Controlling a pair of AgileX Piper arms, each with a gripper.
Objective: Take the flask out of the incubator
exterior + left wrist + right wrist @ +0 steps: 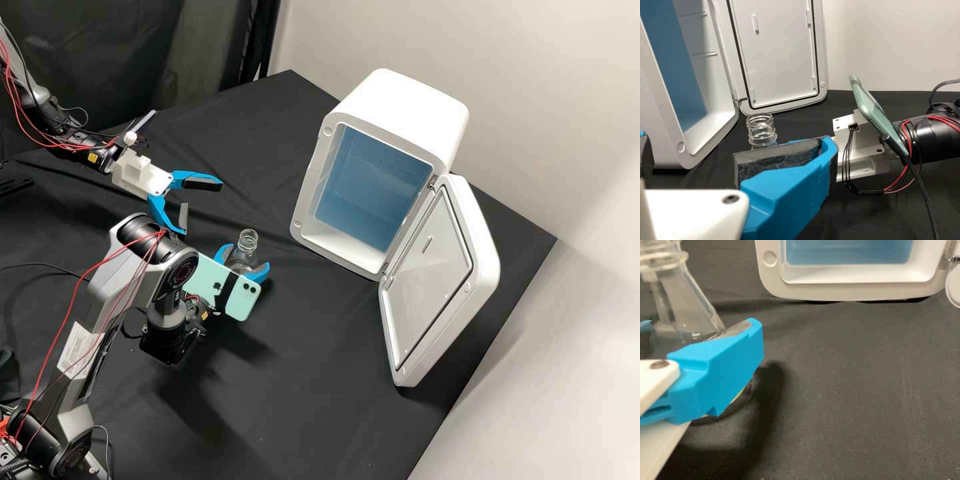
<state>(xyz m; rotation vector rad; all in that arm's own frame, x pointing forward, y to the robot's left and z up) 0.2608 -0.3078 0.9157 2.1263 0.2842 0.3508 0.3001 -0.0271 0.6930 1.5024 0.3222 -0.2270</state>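
A clear glass flask point(247, 243) stands upright in front of the open white incubator point(400, 107), outside its blue interior. My right gripper point(243, 261) is shut on the flask point(680, 305) low on its cone, one blue finger point(725, 365) pressed to the glass. My left gripper point(200, 207) hangs open just behind and left of the flask, nothing between its fingers. In the left wrist view the flask neck point(761, 131) rises behind my own blue finger point(785, 170), with the incubator point(695, 130) beyond.
The incubator door point(440, 280) swings out to the right, its lower corner on the bench. A mint-green phone point(230, 287) is strapped to the right wrist. Red wires run along both arms. The bench edge point(480, 373) lies right of the door.
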